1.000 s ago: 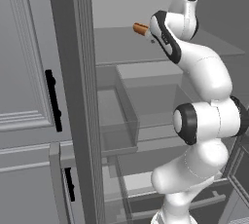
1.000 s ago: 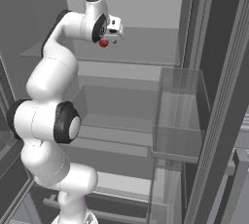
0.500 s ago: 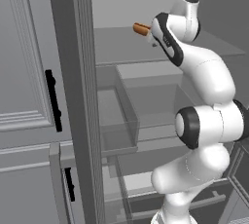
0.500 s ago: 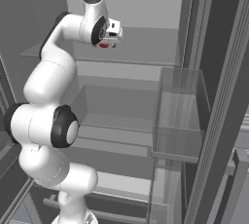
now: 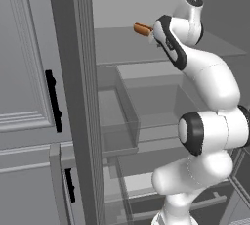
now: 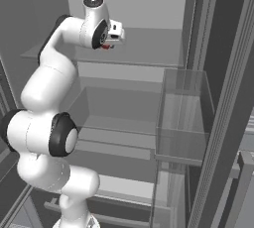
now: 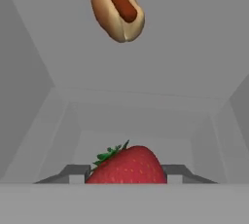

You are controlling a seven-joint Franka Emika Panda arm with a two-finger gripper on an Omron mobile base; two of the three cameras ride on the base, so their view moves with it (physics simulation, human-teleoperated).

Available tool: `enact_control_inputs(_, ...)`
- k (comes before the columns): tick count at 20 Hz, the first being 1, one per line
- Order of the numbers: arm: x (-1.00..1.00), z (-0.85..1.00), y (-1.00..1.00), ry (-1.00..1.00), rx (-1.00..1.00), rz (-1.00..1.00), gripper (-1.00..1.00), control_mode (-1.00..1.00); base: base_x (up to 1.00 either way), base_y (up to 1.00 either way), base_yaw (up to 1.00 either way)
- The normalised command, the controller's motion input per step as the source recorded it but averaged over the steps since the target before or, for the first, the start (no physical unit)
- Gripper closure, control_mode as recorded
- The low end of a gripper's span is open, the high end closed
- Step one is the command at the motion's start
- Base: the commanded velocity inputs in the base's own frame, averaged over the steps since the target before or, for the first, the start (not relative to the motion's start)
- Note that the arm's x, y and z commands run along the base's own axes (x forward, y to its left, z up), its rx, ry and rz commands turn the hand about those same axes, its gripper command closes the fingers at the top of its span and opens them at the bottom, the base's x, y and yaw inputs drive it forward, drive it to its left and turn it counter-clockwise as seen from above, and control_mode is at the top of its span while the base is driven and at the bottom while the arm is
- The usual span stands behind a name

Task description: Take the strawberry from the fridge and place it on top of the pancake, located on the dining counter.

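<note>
Item: strawberry (image 7: 127,164), red, green-capped. Location: upper shelf (image 6: 144,53) inside the fridge (image 5: 78,97), directly at my gripper (image 7: 126,172). In the hand view I see the fruit sitting between the two finger tips, whose grey pads press in on either side of it; in the right base view a speck of red shows just under the hand.

Item: gripper. Condition: pinching the strawberry, as I judge it from the pads meeting the fruit's flanks.

Item: hot dog (image 7: 117,6). Location: same shelf, further back, well apart from the strawberry. Not wanted.

Step in hand: the grasp, first stage of the task. I rate it as just made; lift not yet begun.

Next move calls for: a short rise off the shelf, then a straight withdrawal out through the fridge opening, keeping clear of the door bin (image 6: 181,118) on my right and of the shelf edge. The fruit is small and round, so I expect it could roll out of a light pinch.

Change against the earlier frames: the base is as it was, but the arm has brought the hand down over the strawberry; the jaws, wide then, have come in on the fruit.
</note>
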Motion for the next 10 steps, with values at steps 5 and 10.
enact_control_inputs(5,-1.00,0.00,0.00,-0.31,0.07,0.00,1.00,-1.00,0.00,0.00,0.00)
enact_control_inputs(10,-1.00,0.00,0.00,-0.22,0.04,0.00,1.00,-1.00,0.00,0.00,0.00)
